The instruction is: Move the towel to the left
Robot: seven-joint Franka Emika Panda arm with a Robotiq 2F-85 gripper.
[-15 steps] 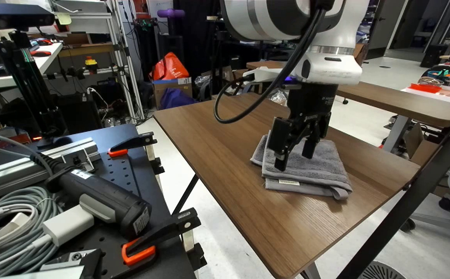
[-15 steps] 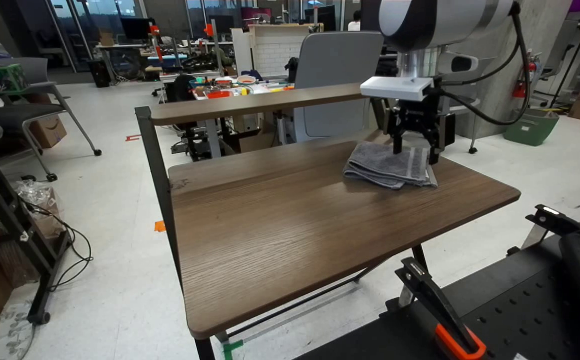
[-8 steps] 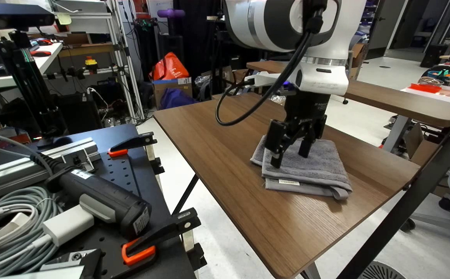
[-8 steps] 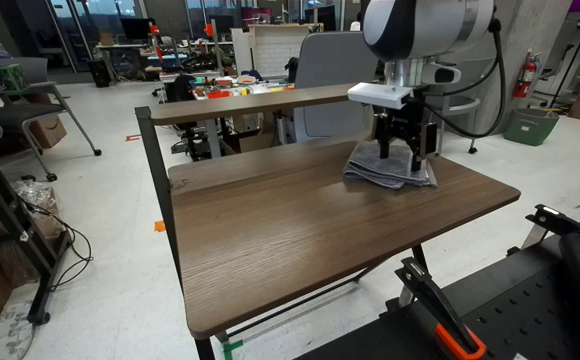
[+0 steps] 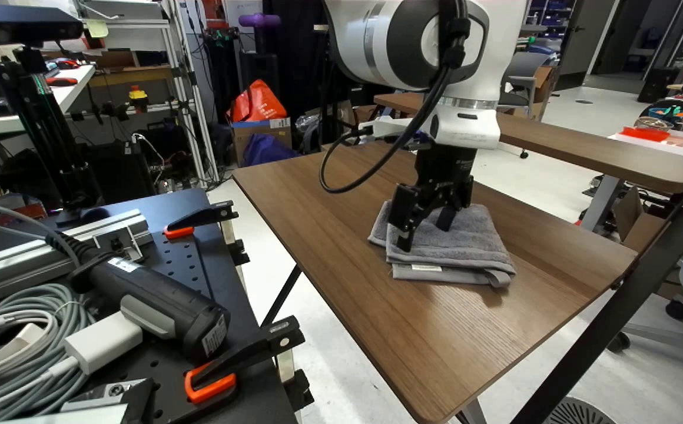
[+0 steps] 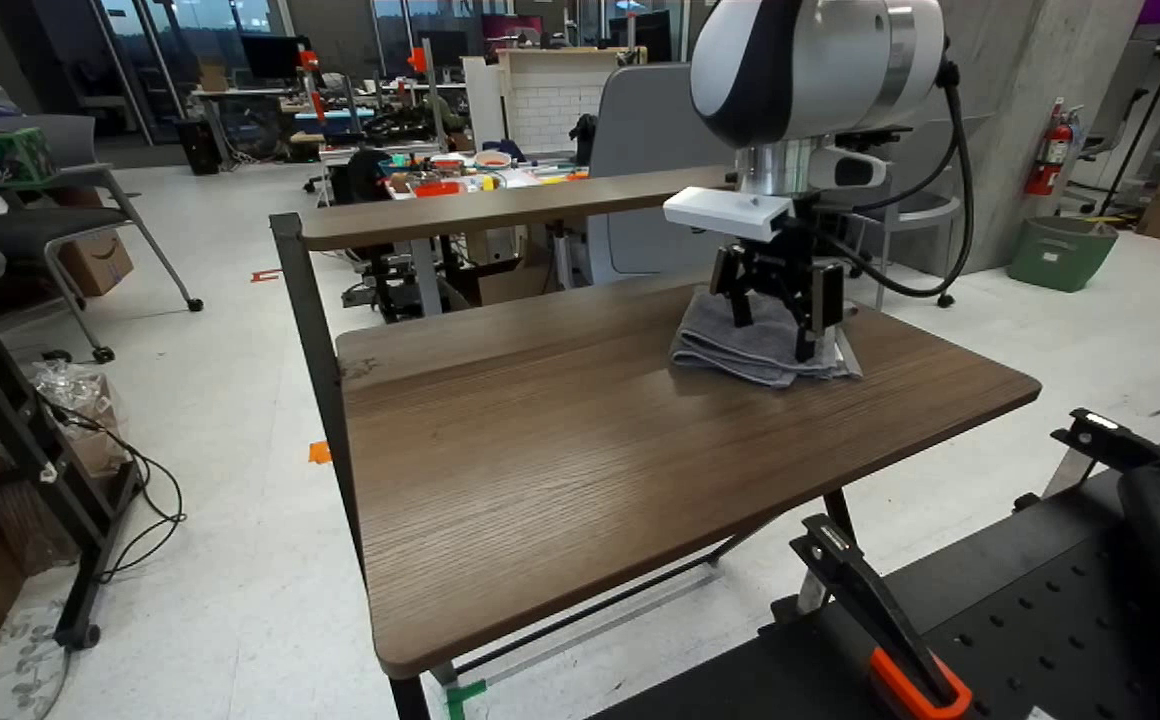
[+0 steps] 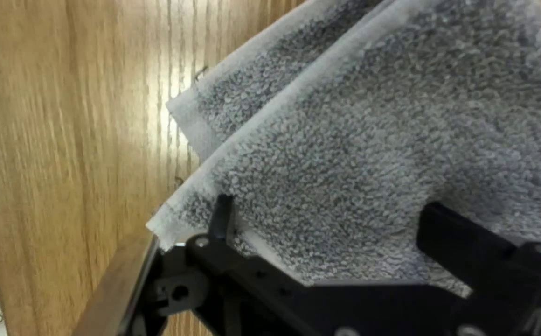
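Note:
The towel is a grey folded cloth lying on the brown wooden table. It also shows in an exterior view and fills most of the wrist view. My gripper points down onto the towel, with its fingers wide apart; it shows so in an exterior view too. In the wrist view the gripper has towel surface between its fingers, unpinched. Both fingertips appear to touch the towel's top, one near a corner and one further in. The towel's part beneath the gripper body is hidden.
The wooden tabletop has a raised wooden shelf along one side. A dark metal table frame bar stands at the shelf's end. A dark bench with clamps, a black handheld tool and coiled cables stands across a gap.
The arm and gripper come down onto the towel and shift sideways. In the last half second the towel slides with the fingers, a little to the left in both exterior views. The fingers stay apart.

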